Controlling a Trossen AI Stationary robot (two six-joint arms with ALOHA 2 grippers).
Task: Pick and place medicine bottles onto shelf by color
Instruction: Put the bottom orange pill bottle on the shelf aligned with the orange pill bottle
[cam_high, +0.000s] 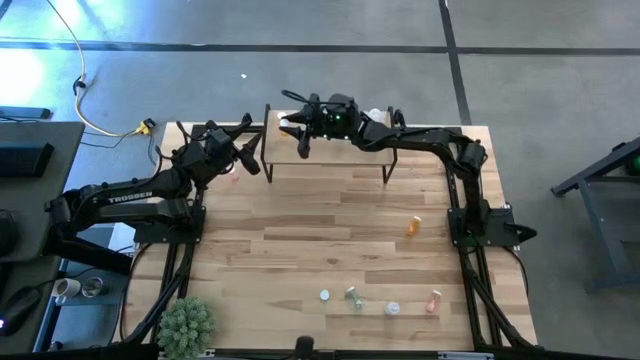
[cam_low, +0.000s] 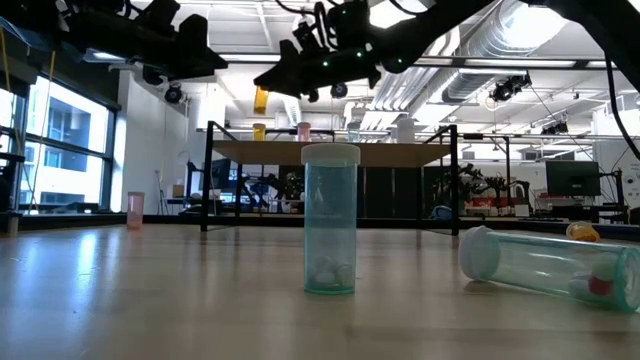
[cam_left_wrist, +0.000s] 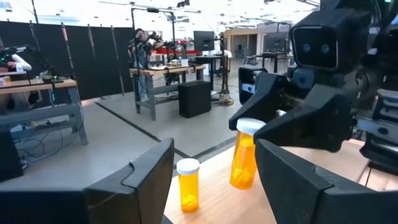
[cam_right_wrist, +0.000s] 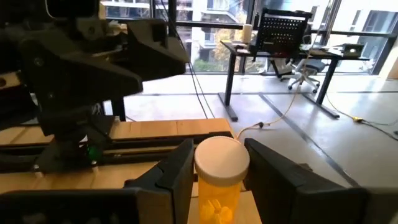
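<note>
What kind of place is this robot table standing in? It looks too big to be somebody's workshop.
Probably an industrial-style lab or open workspace. Across the bare grey concrete floor stand plain wooden workbenches on metal legs, silver ventilation ducts run under the ceiling, and a desk with a white office chair sits by tall windows.

High view: right gripper (cam_high: 291, 124) covers the shelf's (cam_high: 330, 160) left end, so little more than the white caps of the bottle it holds and one beside it can be made out; the four bottles near the table's front edge (cam_high: 378, 300) are too small to tell contents or exact colour. Right wrist view: held orange bottle (cam_right_wrist: 219, 182) is cut off by the frame's lower edge, base hidden. Low view: lying clear bottle (cam_low: 545, 265) runs off the right edge, and the far pink bottle (cam_low: 135, 209) is too blurred for detail.
</note>
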